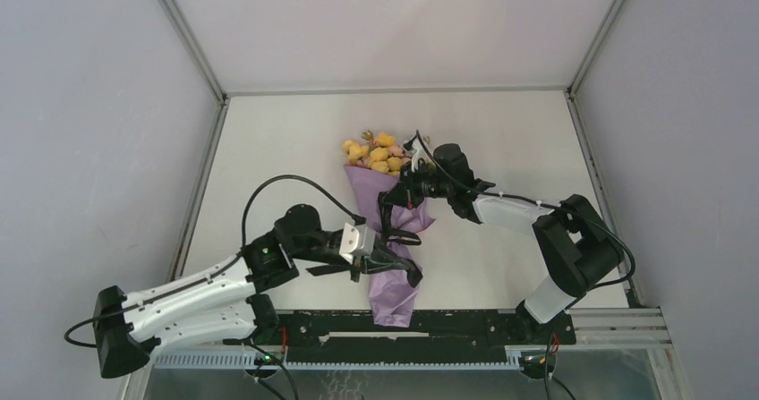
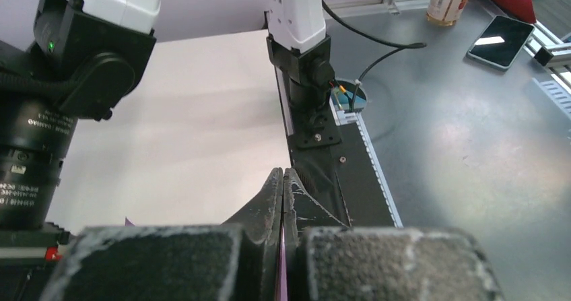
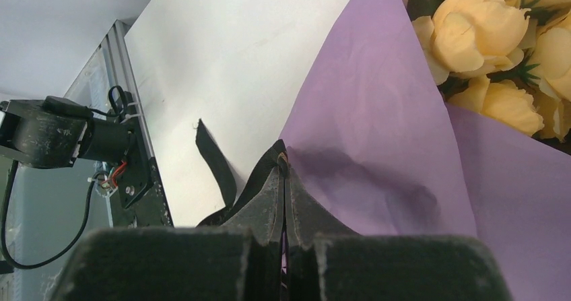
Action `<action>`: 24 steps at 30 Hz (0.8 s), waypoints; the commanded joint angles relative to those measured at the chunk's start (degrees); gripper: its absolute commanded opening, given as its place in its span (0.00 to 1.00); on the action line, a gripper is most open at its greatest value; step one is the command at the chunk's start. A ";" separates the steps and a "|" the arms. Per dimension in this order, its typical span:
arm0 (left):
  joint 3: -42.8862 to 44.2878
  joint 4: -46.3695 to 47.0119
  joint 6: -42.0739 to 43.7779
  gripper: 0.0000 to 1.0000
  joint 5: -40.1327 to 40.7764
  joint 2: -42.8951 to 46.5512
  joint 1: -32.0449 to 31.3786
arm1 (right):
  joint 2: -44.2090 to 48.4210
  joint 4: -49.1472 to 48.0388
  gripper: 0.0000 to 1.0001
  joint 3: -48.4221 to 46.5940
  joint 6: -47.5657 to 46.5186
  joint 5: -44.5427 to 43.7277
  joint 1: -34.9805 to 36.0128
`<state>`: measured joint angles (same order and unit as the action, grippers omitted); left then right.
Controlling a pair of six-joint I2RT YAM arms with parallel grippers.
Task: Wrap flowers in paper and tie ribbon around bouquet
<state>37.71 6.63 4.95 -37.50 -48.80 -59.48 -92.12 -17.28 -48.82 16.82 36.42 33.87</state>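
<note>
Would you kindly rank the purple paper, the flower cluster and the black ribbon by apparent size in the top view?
1. purple paper
2. flower cluster
3. black ribbon, a thin strip, partly hidden

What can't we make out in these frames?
- Whether the ribbon is knotted: top view, too small and dark.
- What the shut left gripper pinches: left wrist view, its pads hide all but a purple sliver.
- Stems: top and right wrist views, inside the paper.
- Flowers: right wrist view, cut by the top and right edges.
</note>
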 commanded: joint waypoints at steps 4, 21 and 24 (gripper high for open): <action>0.56 10.25 1.67 0.00 8.01 -5.31 -1.46 | 0.41 -0.30 0.00 -2.05 -0.21 0.02 0.31; -0.07 24.78 9.93 0.00 16.65 -16.18 -6.10 | 2.77 0.16 0.00 -2.07 -1.53 3.23 1.23; 2.20 25.97 10.25 0.00 12.50 -16.90 -7.97 | 2.59 -0.31 0.00 -2.08 -1.74 3.48 1.20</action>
<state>34.59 25.52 14.00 -22.31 -65.28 -65.52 -91.59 -15.53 -48.82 16.16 38.48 34.70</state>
